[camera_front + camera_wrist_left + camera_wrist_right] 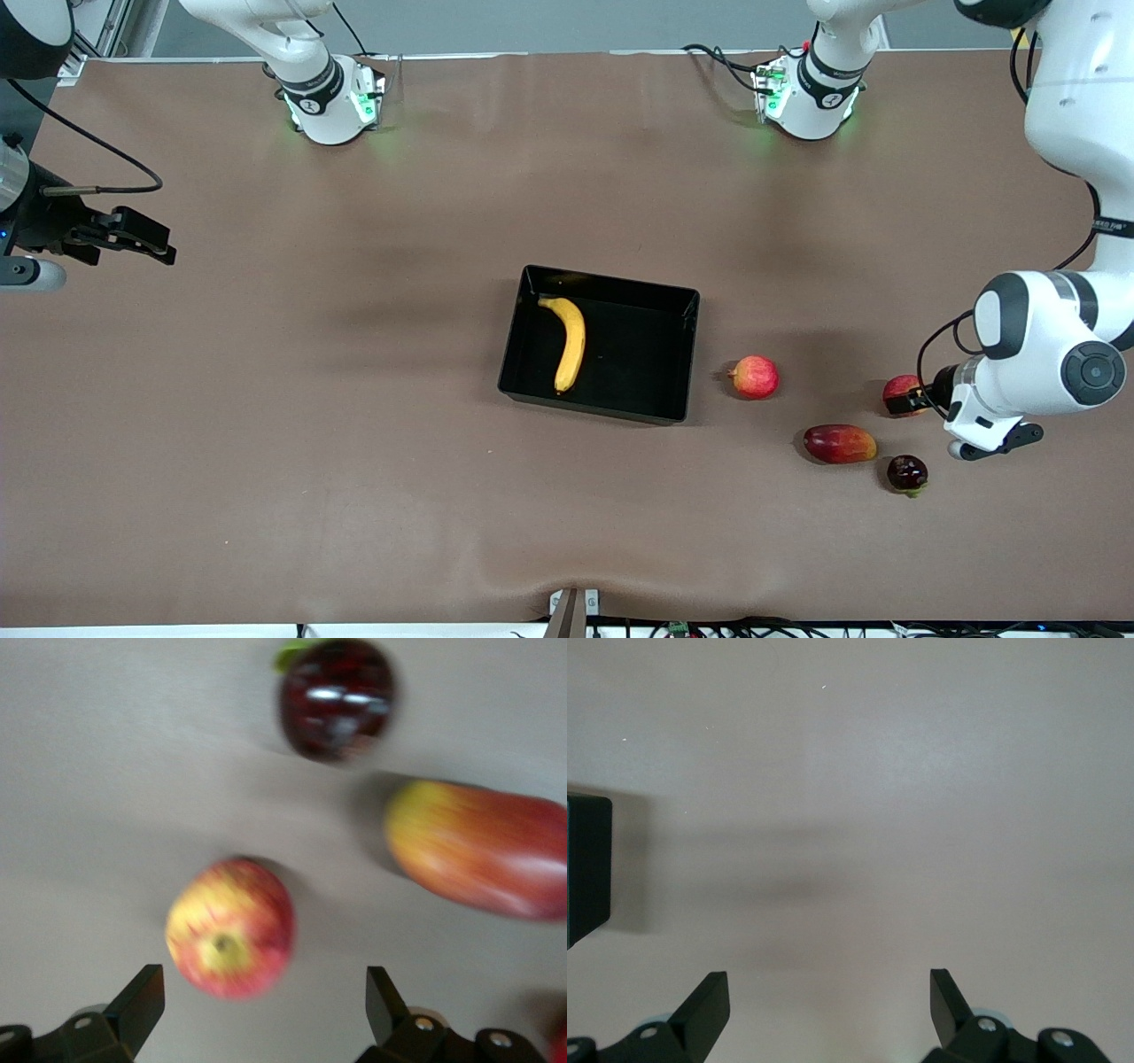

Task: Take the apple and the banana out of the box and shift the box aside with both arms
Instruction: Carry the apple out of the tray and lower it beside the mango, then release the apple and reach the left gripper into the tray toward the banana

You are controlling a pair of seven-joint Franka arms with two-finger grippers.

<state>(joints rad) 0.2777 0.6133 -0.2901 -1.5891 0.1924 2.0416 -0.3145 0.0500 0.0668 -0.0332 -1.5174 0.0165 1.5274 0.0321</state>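
Yellow banana (567,341) lay in the black box (683,354) at mid-frame, close against one wall, long axis running up and down the frame, stem end uppermost. The apple (900,391) sat on the bench below the spread, empty fingers of the left tool (918,401), untouched. The right tool (133,237) waited released over bare bench. Risks: a lowered finger could nudge the apple into the nearby mango (839,443); the wall could block a grasp of the banana.

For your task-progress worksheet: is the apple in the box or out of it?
Out. The apple lies on the table below the open left gripper's fingers; the box holds only the banana.
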